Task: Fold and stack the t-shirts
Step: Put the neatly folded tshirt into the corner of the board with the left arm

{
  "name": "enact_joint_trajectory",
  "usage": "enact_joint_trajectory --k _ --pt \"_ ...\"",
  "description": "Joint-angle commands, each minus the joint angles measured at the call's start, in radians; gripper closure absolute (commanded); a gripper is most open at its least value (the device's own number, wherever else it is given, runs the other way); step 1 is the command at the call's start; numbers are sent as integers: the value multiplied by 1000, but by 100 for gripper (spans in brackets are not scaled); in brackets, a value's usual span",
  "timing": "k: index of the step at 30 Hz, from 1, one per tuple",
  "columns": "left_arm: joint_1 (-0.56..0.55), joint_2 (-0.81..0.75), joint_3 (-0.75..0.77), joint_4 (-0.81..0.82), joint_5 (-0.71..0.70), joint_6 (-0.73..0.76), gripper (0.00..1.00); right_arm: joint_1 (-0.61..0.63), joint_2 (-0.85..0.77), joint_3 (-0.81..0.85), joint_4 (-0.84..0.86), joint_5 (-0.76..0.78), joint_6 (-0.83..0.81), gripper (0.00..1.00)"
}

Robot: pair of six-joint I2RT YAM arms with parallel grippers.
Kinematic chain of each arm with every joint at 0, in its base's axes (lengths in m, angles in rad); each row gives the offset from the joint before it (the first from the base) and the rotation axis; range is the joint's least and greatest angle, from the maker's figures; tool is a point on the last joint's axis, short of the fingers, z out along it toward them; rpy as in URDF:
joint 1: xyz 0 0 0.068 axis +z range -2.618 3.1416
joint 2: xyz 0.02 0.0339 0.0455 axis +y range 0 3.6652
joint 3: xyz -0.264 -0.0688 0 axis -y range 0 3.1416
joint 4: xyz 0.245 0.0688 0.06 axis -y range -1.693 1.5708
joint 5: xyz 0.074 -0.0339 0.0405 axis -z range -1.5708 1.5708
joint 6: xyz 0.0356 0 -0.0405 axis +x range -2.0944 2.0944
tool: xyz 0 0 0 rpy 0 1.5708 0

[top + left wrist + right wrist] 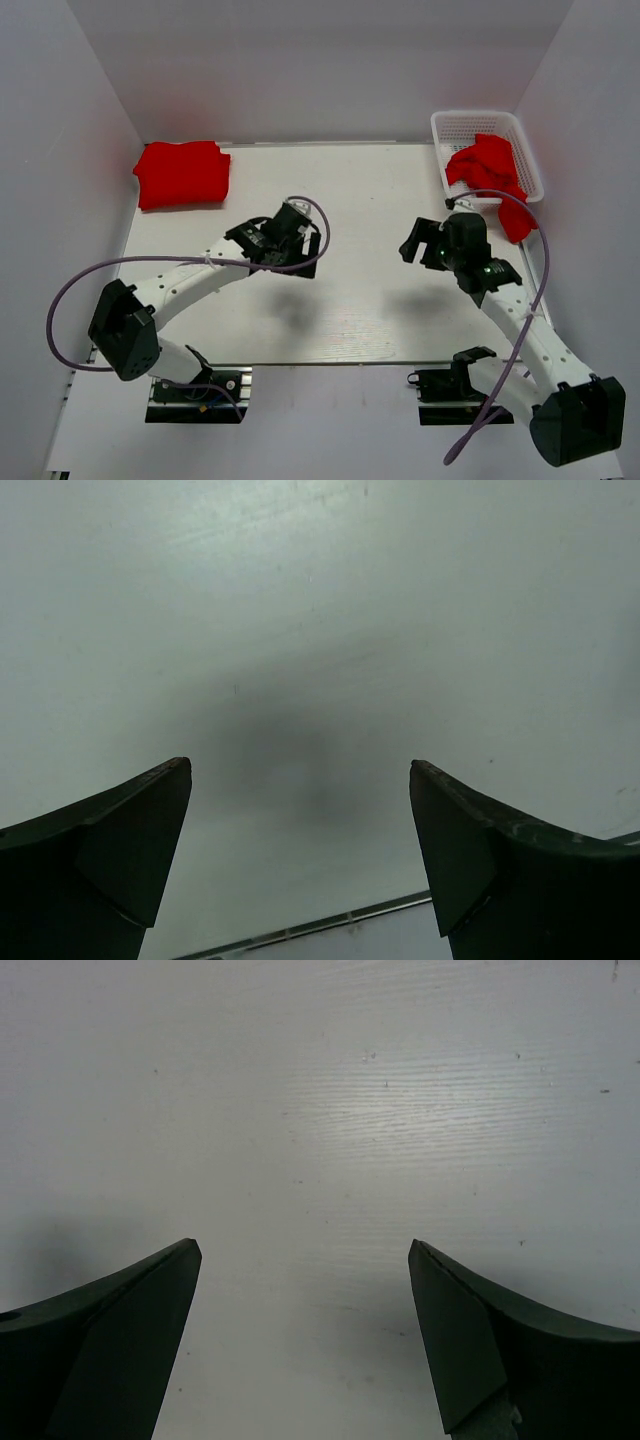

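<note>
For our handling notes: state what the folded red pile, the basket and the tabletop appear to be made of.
Folded t-shirts: soft matte red fabric, likely knit cotton; rounded folds, no shine.
Basket: white plastic, apparently; rigid-looking open lattice walls.
Tabletop: hard white board, perhaps painted or laminated wood; faint grain lines and soft sheen in the right wrist view.

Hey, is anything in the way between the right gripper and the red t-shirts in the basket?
Nothing visible on the table stands between them. The right gripper, jaws open, hovers just in front of the basket. The crumpled t-shirts spill over its near rim, so only the basket's low wall partly surrounds them.
</note>
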Motion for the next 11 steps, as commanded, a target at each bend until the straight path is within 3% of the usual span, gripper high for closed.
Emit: enact_joint_trajectory --k 1,7,11 --pt "-55 -39 -14 -53 -97 -103 0 2 -70 -49 36 -12 17 10" --pt "-96 -169 -37 -81 -269 -103 0 1 -115 -80 13 -62 12 10" --pt "-96 -195 -28 -122 -278 -103 0 2 -120 -86 -9 -68 15 10"
